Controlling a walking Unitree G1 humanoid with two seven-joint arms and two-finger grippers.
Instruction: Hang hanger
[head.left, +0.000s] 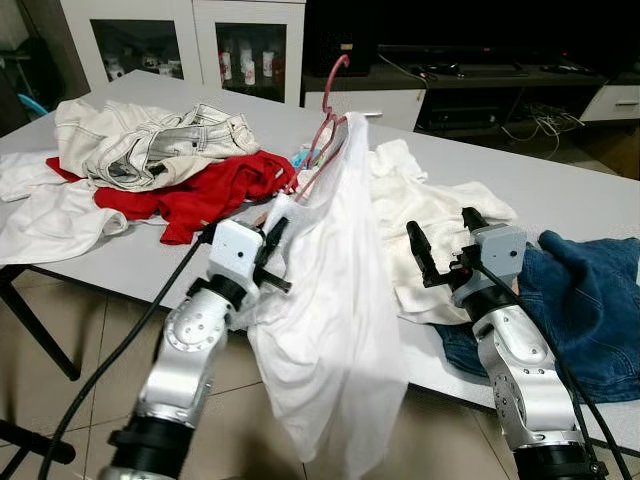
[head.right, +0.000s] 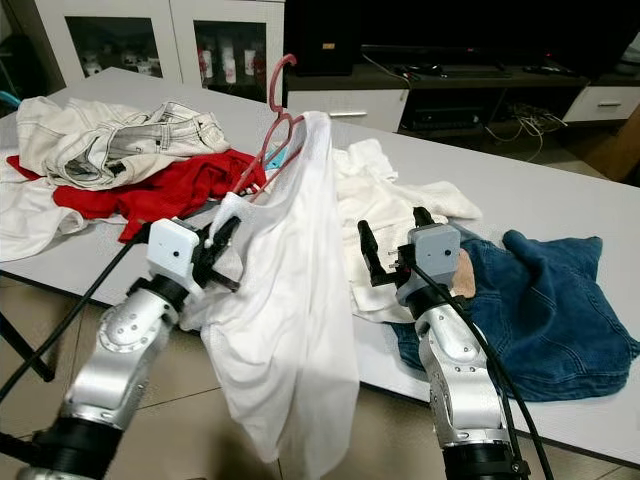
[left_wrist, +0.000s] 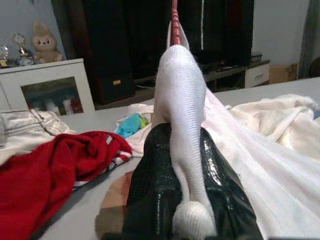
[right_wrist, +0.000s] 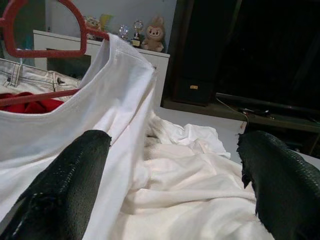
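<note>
— How do the jaws stand?

— The left gripper (head.left: 272, 262) is pinched shut on the hanger (head.left: 322, 130), with a fold of the white garment (head.left: 335, 300) caught between its fingers (left_wrist: 165, 190). The right gripper (head.left: 445, 245) is spread wide and holds nothing, poised just beside the garment's hanging side.

— And where is the hanger itself?

— Raised over the near edge of the table (head.left: 560, 190). It is a red one, tilted, its hook pointing up and away toward the far edge. The white garment is threaded on it and droops past the near edge toward the floor.

— What else lies on the table?

— A red garment (head.left: 205, 195) and pale trousers (head.left: 140, 140) heaped toward the left end, another white cloth (head.left: 420, 210) in the middle behind the grippers, and blue denim (head.left: 585, 300) at the near right edge.

— So how far along is the job?

— I'd judge the dressing of the hanger is done, or nearly: one shoulder sits over the top, though the garment looks bunched to one side. The hanging proper is left. I can make out no rail or hook to receive it, so carrying it there seems the remaining step.
</note>
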